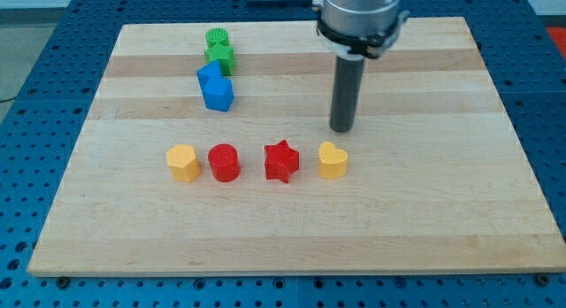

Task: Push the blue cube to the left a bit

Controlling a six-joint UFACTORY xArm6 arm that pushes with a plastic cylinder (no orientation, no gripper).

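Observation:
Two blue blocks sit at the upper left of the wooden board (424,219). The blue cube (217,94) is the lower one; a second blue block (210,73) touches its upper edge. My tip (342,128) rests on the board well to the right of the blue cube and slightly below its level. It stands just above the yellow heart block (332,160) and touches no block.
A green cylinder (217,37) and a second green block (220,55) stack above the blue blocks. A row lies across the middle: yellow block (183,162), red cylinder (225,162), red star (281,161), yellow heart. A blue perforated table surrounds the board.

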